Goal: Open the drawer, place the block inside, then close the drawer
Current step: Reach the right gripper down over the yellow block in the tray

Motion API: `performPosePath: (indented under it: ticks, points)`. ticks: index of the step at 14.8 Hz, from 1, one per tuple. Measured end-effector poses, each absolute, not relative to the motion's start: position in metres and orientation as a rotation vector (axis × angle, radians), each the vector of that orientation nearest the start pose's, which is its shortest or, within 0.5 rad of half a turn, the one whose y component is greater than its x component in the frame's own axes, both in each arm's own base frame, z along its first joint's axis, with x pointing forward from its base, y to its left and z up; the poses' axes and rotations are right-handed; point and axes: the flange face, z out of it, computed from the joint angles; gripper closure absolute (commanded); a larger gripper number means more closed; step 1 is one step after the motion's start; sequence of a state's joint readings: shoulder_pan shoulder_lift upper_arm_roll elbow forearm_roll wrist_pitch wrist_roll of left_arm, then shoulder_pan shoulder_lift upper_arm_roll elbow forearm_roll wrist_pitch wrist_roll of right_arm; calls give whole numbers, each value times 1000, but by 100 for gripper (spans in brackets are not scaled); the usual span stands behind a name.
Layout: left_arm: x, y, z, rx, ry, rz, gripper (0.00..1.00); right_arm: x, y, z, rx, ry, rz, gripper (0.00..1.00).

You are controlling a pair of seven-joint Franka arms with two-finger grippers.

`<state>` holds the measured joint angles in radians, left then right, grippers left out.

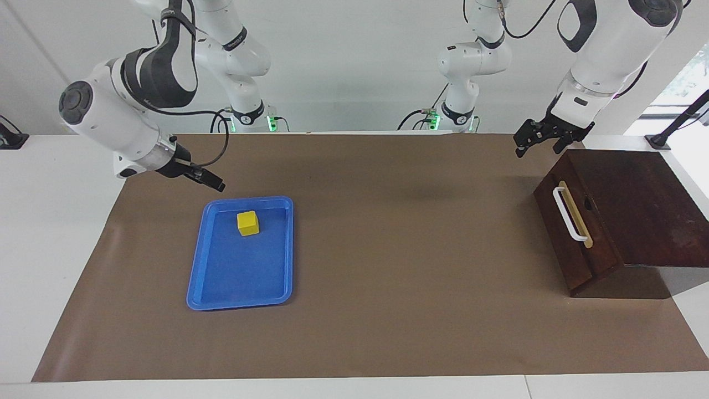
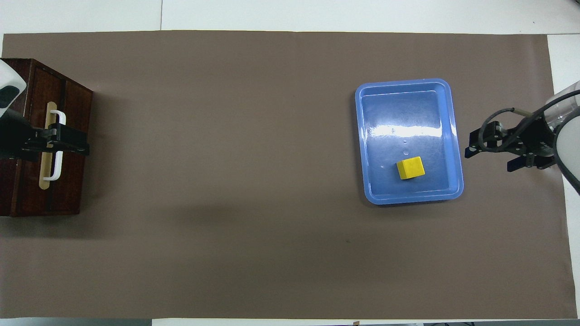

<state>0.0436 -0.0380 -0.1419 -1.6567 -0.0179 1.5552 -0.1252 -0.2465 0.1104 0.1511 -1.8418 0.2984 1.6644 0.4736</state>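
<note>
The drawer (image 1: 560,244) is shut in the slanted dark brown box at the left arm's end of the table. Its white bar handle (image 1: 569,215) sits on a tan strip. It also shows in the overhead view (image 2: 68,181). My left gripper (image 1: 537,147) is open and raised in the air, clear of the box; from overhead it (image 2: 86,144) covers the handle's middle. The yellow block (image 1: 248,223) lies in the blue tray (image 1: 221,288), in the part nearer to the robots, also seen from overhead (image 2: 410,167). My right gripper (image 1: 219,185) (image 2: 488,160) is open and empty, raised beside the tray.
The blue tray (image 2: 408,97) holds only the block. A brown mat (image 1: 399,249) covers the table between tray and box. White table (image 1: 55,249) borders the mat at the right arm's end.
</note>
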Motion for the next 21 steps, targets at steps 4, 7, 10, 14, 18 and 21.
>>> performPosePath:
  ticks: [4, 7, 10, 14, 18, 21]
  points:
    - [536, -56, 603, -3145, -43, 102, 0, 555, -39, 395, -2377, 1217, 606, 0]
    - [536, -56, 603, -3145, -43, 102, 0, 556, -49, 364, -2245, 1328, 705, 0]
    - [536, -56, 603, -3145, -43, 102, 0, 560, -70, 326, -2127, 1390, 782, 0]
    - [536, -56, 603, -3145, -43, 102, 0, 571, -73, 295, -2067, 1404, 841, 0]
    - [536, -56, 603, -3145, -43, 102, 0, 576, -58, 276, -2000, 1433, 920, 0]
    - [536, -56, 603, -3145, -43, 102, 0, 572, -55, 260, -1988, 1442, 964, 0]
